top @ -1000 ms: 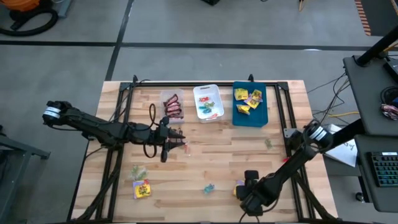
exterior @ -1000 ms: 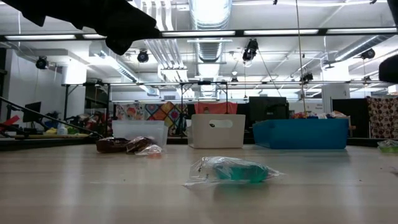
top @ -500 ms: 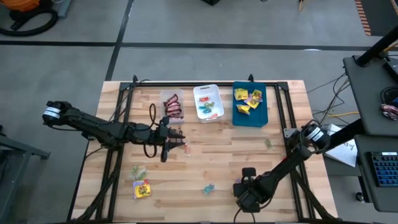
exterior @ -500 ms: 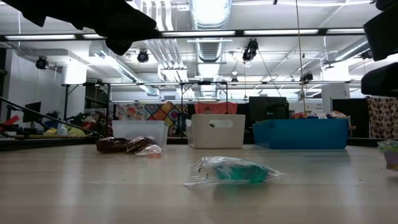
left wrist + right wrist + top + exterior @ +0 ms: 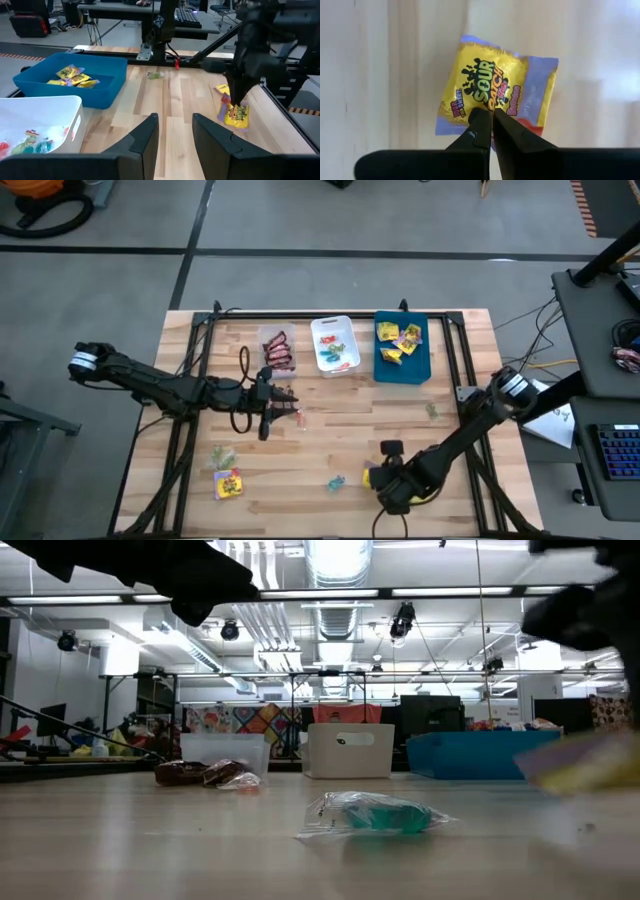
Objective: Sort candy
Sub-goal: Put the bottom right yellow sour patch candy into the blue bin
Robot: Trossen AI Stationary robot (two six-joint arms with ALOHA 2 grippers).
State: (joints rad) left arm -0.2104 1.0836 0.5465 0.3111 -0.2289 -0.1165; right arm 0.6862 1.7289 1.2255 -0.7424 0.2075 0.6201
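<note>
My right end effector [image 5: 490, 125] is pinched tight on the lower edge of a yellow square sweet packet with red and blue print [image 5: 492, 92]. The packet hangs from my fingertips just clear of the wooden bench [image 5: 400, 430] near its front edge. Gripping it by the edge lets the flat wrapper dangle free, so I judge it should drop cleanly when I release it over the blue rectangular tray [image 5: 421, 363], where the other yellow packets already lie. That tray stands well apart from me, at the back of the bench.

My left end effector [image 5: 172, 135] waits over the middle of the bench, fingers narrowly parted with nothing between them, pointing across the bench toward the right side.

Three trays stand in a row along the back: a clear one [image 5: 275, 348] holding dark red-brown mini bars, a white one [image 5: 334, 345] holding small teal and red pieces, and the blue one with about four yellow packets.

Loose sweets on the bench, as far as I can count: one yellow packet [image 5: 228, 483] at the front left, one green piece [image 5: 221, 453] just behind it, one teal piece in clear wrap [image 5: 335, 482] at front centre, one greenish piece [image 5: 431, 410] at the right, and a small cluster of dark wrapped bars [image 5: 205, 774] near my left arm, number unclear.
</note>
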